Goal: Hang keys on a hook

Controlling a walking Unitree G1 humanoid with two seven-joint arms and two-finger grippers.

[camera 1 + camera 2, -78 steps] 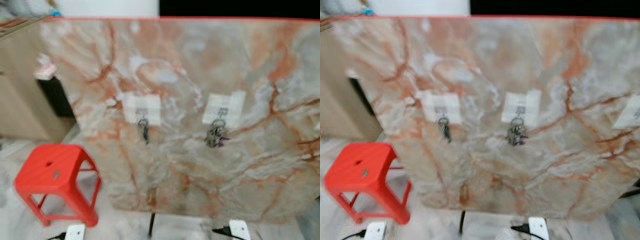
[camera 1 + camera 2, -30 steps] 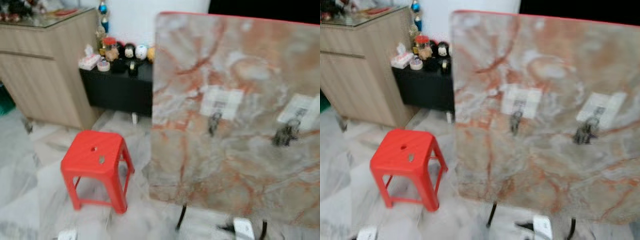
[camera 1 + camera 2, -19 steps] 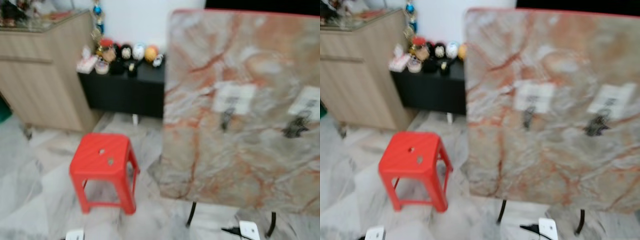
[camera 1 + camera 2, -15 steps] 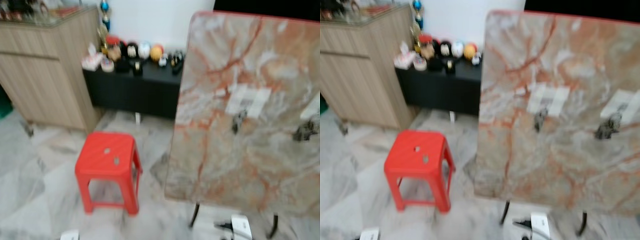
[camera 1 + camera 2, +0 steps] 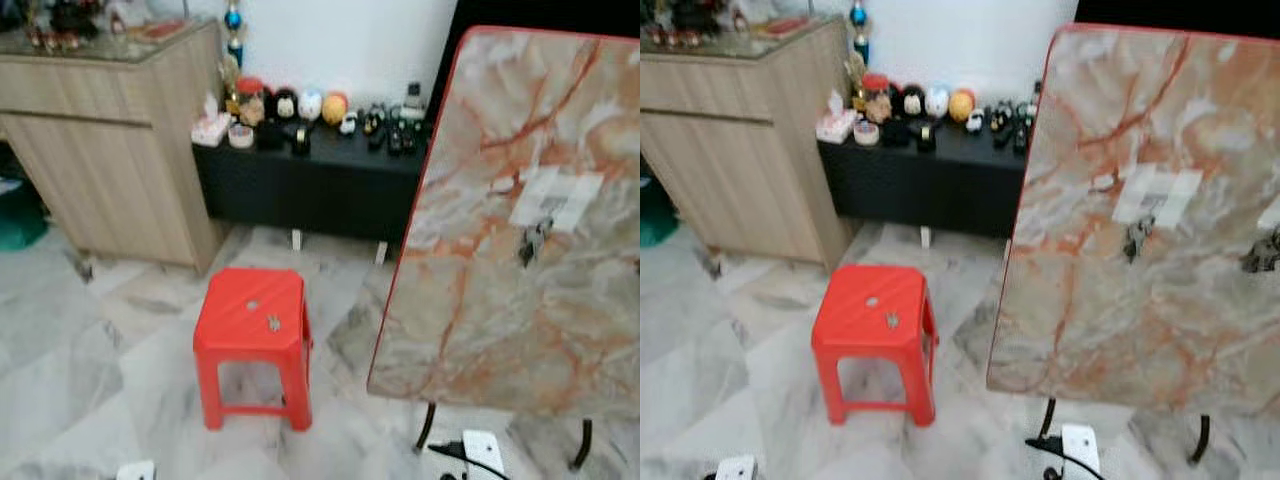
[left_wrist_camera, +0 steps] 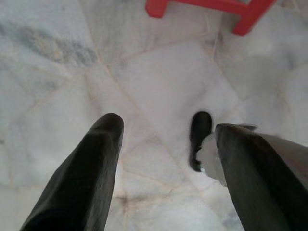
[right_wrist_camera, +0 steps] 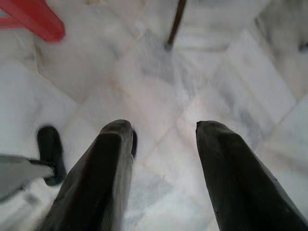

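Keys (image 5: 531,242) hang on a hook (image 5: 545,208) on the marble board (image 5: 520,300), right of the red stool (image 5: 252,330). The left gripper (image 6: 166,127) and right gripper (image 7: 161,126) hang open over the floor (image 6: 159,72).

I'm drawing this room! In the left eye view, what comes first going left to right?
Wooden cabinet → red stool → marble board → keys hanging on a hook.

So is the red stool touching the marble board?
Apart. The left eye view shows bare floor between the red stool and the marble board.
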